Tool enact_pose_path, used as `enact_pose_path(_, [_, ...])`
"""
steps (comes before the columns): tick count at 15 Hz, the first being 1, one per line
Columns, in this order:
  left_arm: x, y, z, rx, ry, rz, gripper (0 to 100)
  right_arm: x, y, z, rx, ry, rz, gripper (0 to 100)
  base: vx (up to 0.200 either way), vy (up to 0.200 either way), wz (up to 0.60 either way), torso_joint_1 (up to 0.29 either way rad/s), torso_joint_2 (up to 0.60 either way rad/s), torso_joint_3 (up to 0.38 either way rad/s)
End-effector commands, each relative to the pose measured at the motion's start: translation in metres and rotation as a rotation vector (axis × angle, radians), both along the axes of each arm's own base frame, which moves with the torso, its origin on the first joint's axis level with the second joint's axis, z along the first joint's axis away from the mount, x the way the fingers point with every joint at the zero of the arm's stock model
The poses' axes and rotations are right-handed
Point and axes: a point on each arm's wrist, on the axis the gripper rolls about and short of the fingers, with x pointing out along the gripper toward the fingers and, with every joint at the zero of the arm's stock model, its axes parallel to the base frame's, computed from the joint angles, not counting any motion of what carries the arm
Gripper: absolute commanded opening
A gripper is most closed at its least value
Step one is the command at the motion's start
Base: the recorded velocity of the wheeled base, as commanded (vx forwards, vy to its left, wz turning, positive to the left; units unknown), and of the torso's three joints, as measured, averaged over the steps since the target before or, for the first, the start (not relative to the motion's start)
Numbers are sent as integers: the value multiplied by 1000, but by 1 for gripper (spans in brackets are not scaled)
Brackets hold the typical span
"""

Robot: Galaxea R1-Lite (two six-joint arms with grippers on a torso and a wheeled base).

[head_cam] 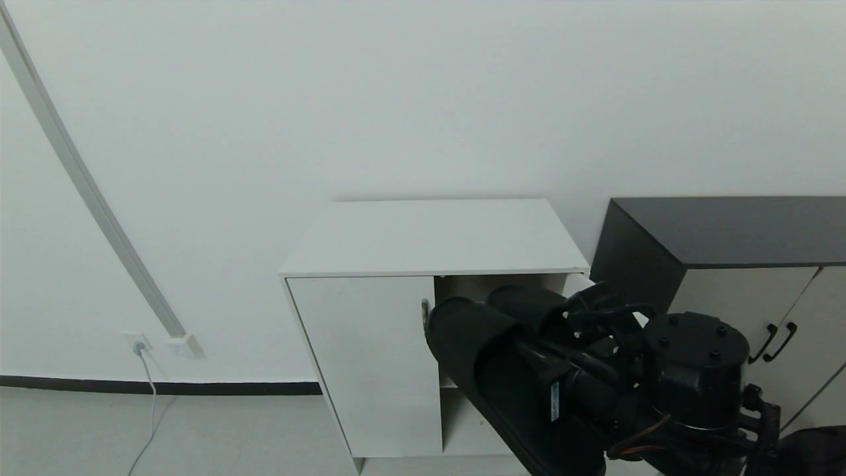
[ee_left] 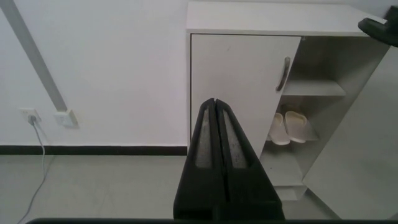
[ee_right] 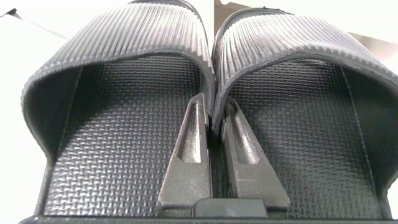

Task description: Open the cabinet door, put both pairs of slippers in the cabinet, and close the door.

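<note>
A white cabinet (head_cam: 429,238) stands against the wall, its left door (head_cam: 363,357) closed and its right side open. My right gripper (ee_right: 213,106) is shut on the inner edges of a pair of black ribbed slippers (ee_right: 143,124). It holds the black slippers (head_cam: 482,357) side by side in front of the open compartment. A pair of white slippers (ee_left: 292,127) lies on a lower shelf inside the cabinet (ee_left: 236,81). My left gripper (ee_left: 214,102) is shut and empty, off to the left and back from the closed door, level with it.
A dark-topped cabinet (head_cam: 727,228) with black handles stands close on the right. A wall socket with a cable (head_cam: 139,345) and a slanted conduit (head_cam: 86,185) are on the left wall. Bare floor lies left of the white cabinet.
</note>
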Motion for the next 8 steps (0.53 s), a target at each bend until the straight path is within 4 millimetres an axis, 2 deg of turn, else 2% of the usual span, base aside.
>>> enact_pose_path(1, [0,0,0,0,1,-1,0,1,1,-4,-5,4,0,0,0,0,0,-183,427,237])
enact_pose_path(8, [0,0,0,0,1,1,0,1,1,-4,-7,5,1,0,0,0,0,-228,536,309])
